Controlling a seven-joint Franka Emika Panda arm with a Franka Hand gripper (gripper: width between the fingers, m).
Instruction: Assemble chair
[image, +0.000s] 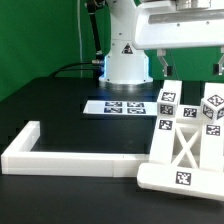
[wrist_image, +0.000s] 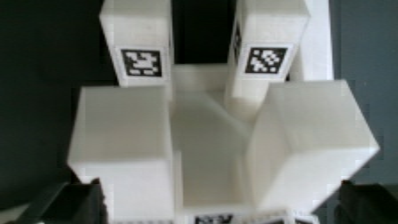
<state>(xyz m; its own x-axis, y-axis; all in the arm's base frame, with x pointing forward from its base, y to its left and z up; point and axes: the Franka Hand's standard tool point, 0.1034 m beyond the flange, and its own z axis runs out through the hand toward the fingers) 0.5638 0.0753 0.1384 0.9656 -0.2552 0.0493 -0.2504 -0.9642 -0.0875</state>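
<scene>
The chair parts (image: 185, 150) stand joined at the exterior view's right: a white slab with an X brace and upright tagged bars (image: 168, 104) behind it. My gripper (image: 192, 66) hangs just above those bars. In the wrist view the chair fills the picture: two tagged bars (wrist_image: 139, 50) run away from me and two thick white blocks (wrist_image: 125, 140) lie close. My gripper (wrist_image: 214, 205) is open, with one dark finger (wrist_image: 68, 200) at each lower corner, straddling the white part. A thin gap shows at one finger.
An L-shaped low white border rail (image: 60, 155) runs along the table's front and the exterior view's left. The marker board (image: 118, 106) lies flat in front of the robot base (image: 125, 60). A green backdrop stands behind.
</scene>
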